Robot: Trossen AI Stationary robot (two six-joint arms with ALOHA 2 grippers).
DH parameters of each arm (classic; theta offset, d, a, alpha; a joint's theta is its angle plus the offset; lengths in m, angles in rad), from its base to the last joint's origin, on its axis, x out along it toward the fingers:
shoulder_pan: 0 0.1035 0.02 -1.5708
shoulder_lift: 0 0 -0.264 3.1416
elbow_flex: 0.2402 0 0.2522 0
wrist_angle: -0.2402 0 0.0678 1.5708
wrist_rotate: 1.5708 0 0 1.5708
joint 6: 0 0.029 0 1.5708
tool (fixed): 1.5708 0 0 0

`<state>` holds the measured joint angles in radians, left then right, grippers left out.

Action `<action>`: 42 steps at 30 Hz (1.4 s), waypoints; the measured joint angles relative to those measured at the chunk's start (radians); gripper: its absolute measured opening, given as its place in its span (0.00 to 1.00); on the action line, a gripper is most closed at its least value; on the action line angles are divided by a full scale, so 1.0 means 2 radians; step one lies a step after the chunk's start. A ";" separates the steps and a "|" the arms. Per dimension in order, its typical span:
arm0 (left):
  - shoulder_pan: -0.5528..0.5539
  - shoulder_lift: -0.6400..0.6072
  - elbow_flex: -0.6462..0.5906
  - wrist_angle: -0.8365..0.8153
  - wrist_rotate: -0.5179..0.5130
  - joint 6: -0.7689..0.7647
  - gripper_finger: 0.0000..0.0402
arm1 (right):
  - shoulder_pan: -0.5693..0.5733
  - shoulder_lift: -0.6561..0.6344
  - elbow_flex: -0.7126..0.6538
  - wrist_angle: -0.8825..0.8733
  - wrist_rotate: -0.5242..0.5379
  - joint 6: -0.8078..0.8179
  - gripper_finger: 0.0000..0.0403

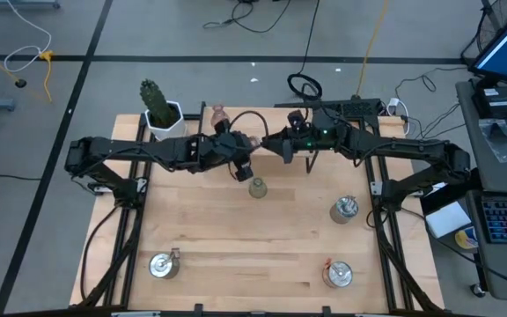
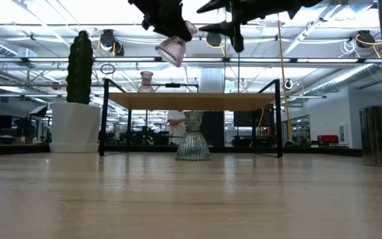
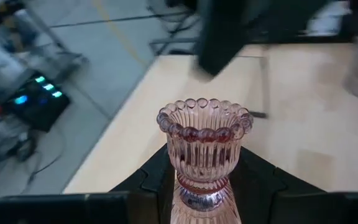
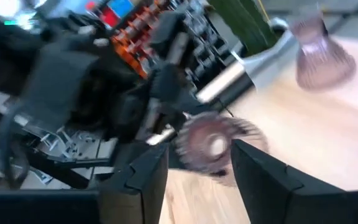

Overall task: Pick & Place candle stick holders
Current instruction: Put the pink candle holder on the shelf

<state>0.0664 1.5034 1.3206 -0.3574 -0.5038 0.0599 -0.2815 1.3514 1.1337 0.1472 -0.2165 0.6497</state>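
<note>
the left gripper [image 3: 201, 199] is clamped on a pink glass holder [image 3: 204, 140], held up in the air near the desk's [image 1: 236, 246] far edge. the holder is empty inside. the right gripper [image 4: 194, 168] has its fingers apart, right next to the holder.

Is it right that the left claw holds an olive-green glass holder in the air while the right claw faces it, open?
Not quite: the holder in the left claw is pale pink, as the left wrist view shows. The olive-green holder stands on the table. The right claw does face it, open.
</note>
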 joint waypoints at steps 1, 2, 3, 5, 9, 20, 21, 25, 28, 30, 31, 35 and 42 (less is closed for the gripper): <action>0.003 -0.003 0.000 0.001 -0.013 -0.003 0.31 | 0.000 -0.002 0.000 0.012 0.000 -0.009 0.42; 0.008 -0.005 0.000 0.015 -0.028 -0.007 0.31 | 0.000 -0.002 0.000 0.029 0.000 -0.019 0.42; 0.013 -0.006 0.000 0.036 -0.040 -0.011 0.31 | 0.000 -0.005 0.000 0.039 0.000 -0.029 0.42; 0.027 -0.005 0.001 0.064 -0.062 -0.024 0.31 | 0.000 -0.011 -0.001 0.048 0.001 -0.052 0.42; 0.057 0.005 0.001 0.130 -0.066 -0.048 0.31 | 0.000 -0.022 0.000 0.061 0.001 -0.094 0.42; 0.081 0.095 0.000 0.177 -0.129 -0.101 0.31 | 0.000 -0.034 0.000 0.052 0.002 -0.139 0.41; 0.082 0.102 0.000 0.186 -0.134 -0.101 0.31 | 0.000 -0.034 0.000 0.050 0.002 -0.142 0.41; 0.090 0.117 0.000 0.214 -0.142 -0.095 0.31 | 0.000 -0.034 0.000 0.033 0.002 -0.150 0.41; 0.102 0.130 0.000 0.216 -0.142 -0.104 0.31 | 0.000 -0.033 0.000 0.023 0.002 -0.154 0.40; 0.111 0.132 0.000 0.210 -0.142 -0.109 0.31 | 0.000 -0.034 0.000 0.018 0.002 -0.161 0.40; 0.115 0.131 0.000 0.212 -0.142 -0.111 0.31 | 0.000 -0.034 0.000 0.016 0.002 -0.162 0.40; 0.129 0.133 0.000 0.221 -0.143 -0.112 0.31 | 0.000 -0.033 0.000 0.012 0.002 -0.163 0.40; 0.134 0.154 0.000 0.233 -0.138 -0.119 0.31 | 0.000 -0.033 0.000 0.012 0.002 -0.176 0.40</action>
<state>0.3352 1.8110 1.3201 0.1092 -0.7799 -0.1776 -0.2817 1.2846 1.1332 0.1708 -0.2125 0.2979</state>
